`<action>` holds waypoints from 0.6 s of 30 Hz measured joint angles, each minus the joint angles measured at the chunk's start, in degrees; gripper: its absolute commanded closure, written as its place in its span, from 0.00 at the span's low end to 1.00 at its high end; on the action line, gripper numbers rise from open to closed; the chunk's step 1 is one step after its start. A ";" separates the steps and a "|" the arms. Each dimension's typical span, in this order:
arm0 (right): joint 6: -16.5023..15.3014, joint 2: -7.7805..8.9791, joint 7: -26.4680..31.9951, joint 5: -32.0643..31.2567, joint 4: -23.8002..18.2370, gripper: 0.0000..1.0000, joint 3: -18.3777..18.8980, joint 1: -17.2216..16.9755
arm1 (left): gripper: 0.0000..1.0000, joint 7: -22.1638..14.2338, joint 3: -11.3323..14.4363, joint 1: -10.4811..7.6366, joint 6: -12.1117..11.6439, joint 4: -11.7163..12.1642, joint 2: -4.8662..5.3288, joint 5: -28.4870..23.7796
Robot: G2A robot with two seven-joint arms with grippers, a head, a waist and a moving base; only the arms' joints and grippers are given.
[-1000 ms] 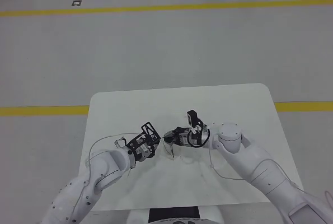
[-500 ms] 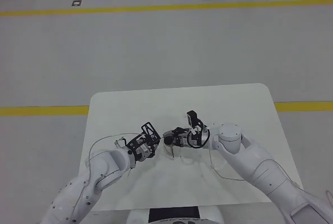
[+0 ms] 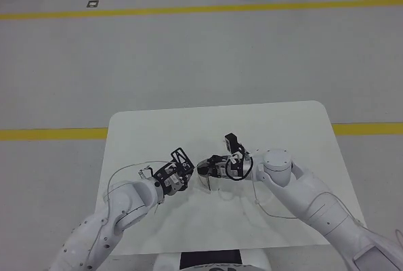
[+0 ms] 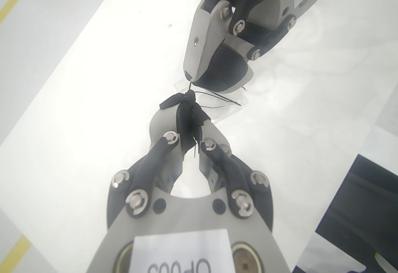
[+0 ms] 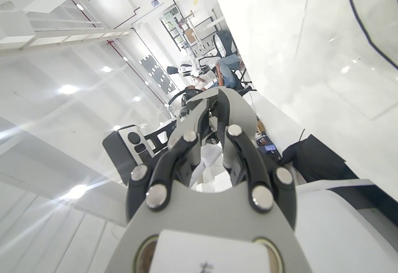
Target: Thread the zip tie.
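Note:
The zip tie [image 4: 189, 100] is thin and black, held in the air between two facing grippers over the middle of the white table [image 3: 289, 122]. My left gripper [image 4: 186, 108] is shut on the tie's thick dark end. My right gripper [image 4: 199, 83] points at it from the opposite side, fingers slightly open, with a thin strand running up to its tip. A fine black strand [image 4: 217, 98] trails off sideways. In the top view the left gripper [image 3: 187, 175] and the right gripper [image 3: 201, 166] almost touch. The right gripper [image 5: 219, 100] has its fingers slightly open. A black curved strand [image 5: 362, 19] lies beyond it.
A small clear plastic piece [image 4: 231, 106] lies on the table just under the grippers, and appears as a clear block [image 5: 342, 47] in the right wrist view. The table's far edge [image 3: 218, 107] and bare white surface surround the grippers. Yellow floor lines [image 3: 45, 133] run beside the table.
The right gripper has edged slightly toward the left gripper. The left arm has stayed where it was.

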 measured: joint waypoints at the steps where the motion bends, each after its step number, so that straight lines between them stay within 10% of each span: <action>1: 0.00 0.02 -0.04 0.00 0.01 1.00 -0.11 0.08 | 1.00 0.00 0.00 0.00 0.00 0.00 0.00 0.00; 8: 0.00 0.23 -0.57 0.15 -0.12 1.00 -0.74 0.39 | 1.00 0.00 0.00 0.00 0.00 0.00 0.00 0.00; 9: 0.00 0.27 -0.64 0.19 -0.18 1.00 -0.77 0.39 | 0.68 0.00 0.00 0.00 0.00 0.00 0.00 0.00; 10: 0.00 0.31 -0.75 0.25 -0.24 1.00 -0.77 0.38 | 0.00 0.00 0.00 0.00 0.00 0.00 0.00 0.00; 18: -0.66 0.80 -3.35 0.95 -1.24 1.00 1.85 -1.03 | 0.00 0.00 0.00 0.00 0.00 0.00 0.00 0.00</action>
